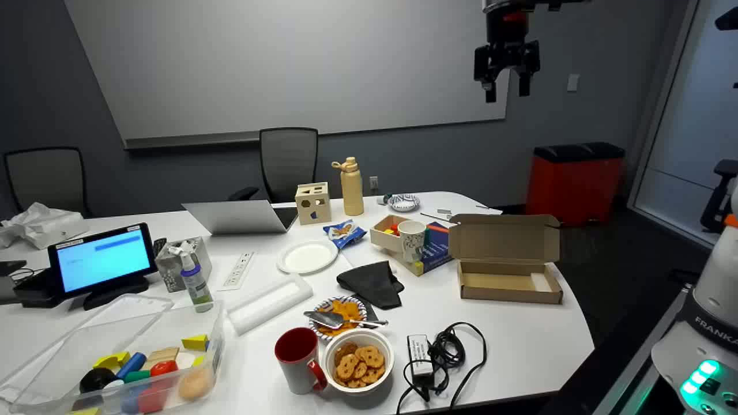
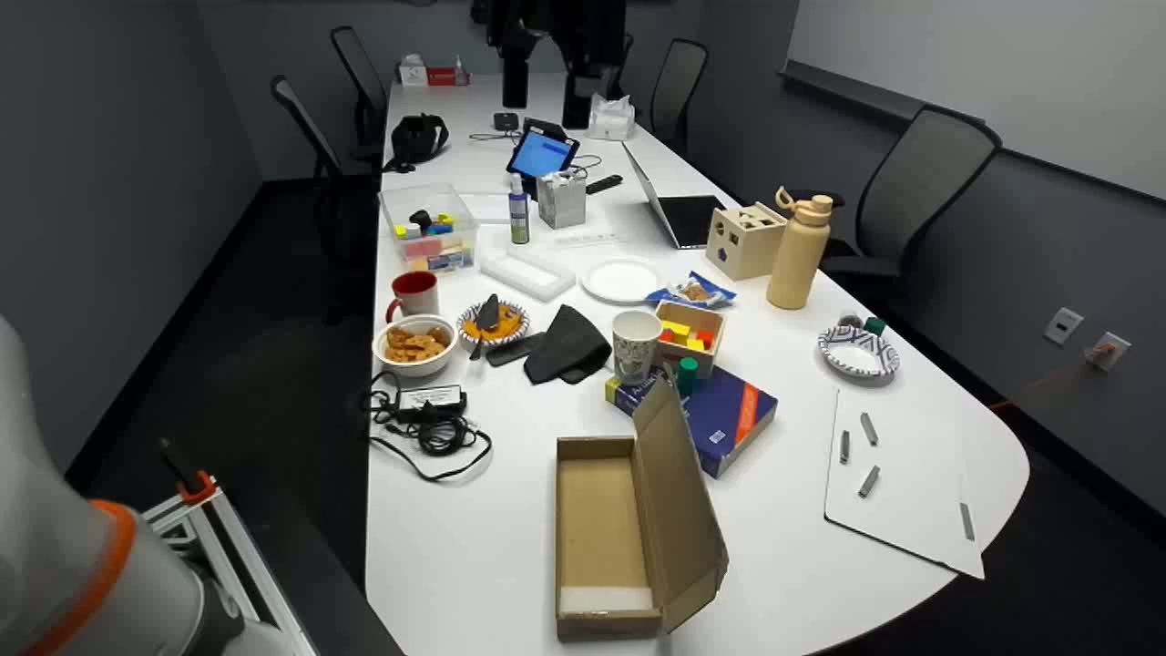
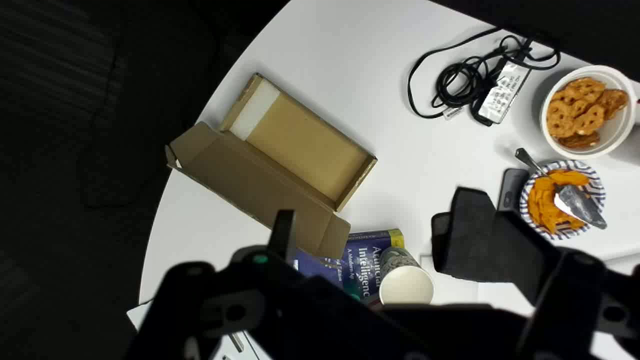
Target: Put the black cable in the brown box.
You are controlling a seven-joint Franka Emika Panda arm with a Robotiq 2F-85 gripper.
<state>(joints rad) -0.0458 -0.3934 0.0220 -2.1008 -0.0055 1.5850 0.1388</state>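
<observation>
The black cable lies coiled on the white table with its power adapter, near the table edge. It also shows in an exterior view and in the wrist view. The brown box sits on the table beside the cable, a short distance away, with its lid raised. It also shows in an exterior view and in the wrist view; a white patch lies at one end inside. My gripper is open and empty, high above the table, and shows in an exterior view and the wrist view.
A blue book with a patterned cup and a block tray stands by the box's lid. A black cloth, a pretzel bowl, a plate of orange food and a red mug are near the cable.
</observation>
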